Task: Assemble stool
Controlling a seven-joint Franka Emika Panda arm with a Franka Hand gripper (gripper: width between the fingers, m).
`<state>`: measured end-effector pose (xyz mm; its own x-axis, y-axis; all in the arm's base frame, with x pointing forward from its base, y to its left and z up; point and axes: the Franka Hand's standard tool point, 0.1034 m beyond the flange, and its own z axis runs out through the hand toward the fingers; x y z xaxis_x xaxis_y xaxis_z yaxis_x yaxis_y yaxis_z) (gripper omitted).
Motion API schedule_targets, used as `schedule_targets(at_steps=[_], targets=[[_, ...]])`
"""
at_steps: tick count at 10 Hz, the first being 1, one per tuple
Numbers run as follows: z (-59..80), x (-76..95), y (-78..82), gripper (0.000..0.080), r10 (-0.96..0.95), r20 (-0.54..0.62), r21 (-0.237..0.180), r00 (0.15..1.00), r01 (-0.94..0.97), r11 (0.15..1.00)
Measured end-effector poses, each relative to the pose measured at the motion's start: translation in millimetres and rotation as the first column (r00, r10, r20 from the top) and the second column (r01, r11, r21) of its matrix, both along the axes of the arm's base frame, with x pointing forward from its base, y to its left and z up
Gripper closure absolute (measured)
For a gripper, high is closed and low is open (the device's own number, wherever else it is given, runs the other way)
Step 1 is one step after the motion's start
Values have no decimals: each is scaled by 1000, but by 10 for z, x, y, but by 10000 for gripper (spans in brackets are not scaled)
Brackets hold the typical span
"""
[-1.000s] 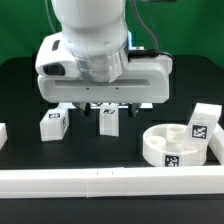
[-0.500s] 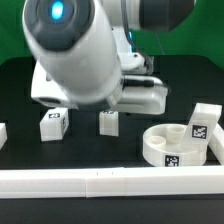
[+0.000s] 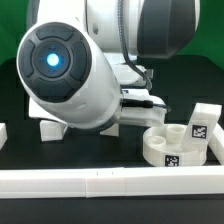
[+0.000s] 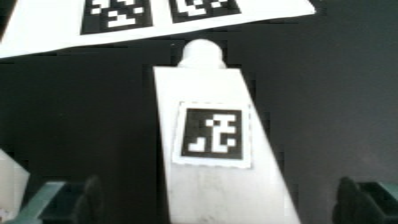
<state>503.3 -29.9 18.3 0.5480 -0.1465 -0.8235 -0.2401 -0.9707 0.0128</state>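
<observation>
**WHITE STOOL LEG LIES BETWEEN WIDE-SPREAD FINGERS**

White plastic runs down the middle of your wrist view. Your gripper [image 4: 210,197] stands wide open over the black table [image 4: 71,110] and grips nothing. One of its dark fingers [image 4: 54,196] stands on either side of a stool leg [image 4: 214,120], and a strip of bare table shows between each finger and the leg's flanks. The leg lies flat, its black-and-white tag facing the camera. Its rounded peg end points toward the marker board [image 4: 45,30], whose edge and two tags show just beyond the tip; whether peg and board touch, you cannot tell.

In the exterior view the arm [image 3: 70,75], with its blue-lit round cap, bulks across the foreground and hides the gripper and that leg. The round seat [image 3: 155,148] sits on the table at the exterior view's right, sockets up and a tag on its wall. A second leg [image 3: 203,120] stands upright in the seat, inside its rim. A third white block [image 3: 50,130], half hidden beneath the arm, sits at the exterior view's left. The long white border rail [image 3: 100,182] runs along the near edge, just in front of the seat.
</observation>
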Motion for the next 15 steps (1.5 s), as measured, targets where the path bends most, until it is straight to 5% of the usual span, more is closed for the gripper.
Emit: schedule_targets(at_steps=[6, 8, 11, 13, 15], targets=[[-76, -22, -4, 150, -4, -4, -3, 1000, 4, 1000], [-84, -11, -4, 466, -3, 2, -5, 1000, 3, 1000], [-45, 20, 37, 478, 5, 12, -2, 1000, -5, 1000], [173, 64, 94, 478, 8, 11, 7, 1000, -8, 1000], [537, 123, 216, 478, 11, 13, 8, 1000, -11, 1000]])
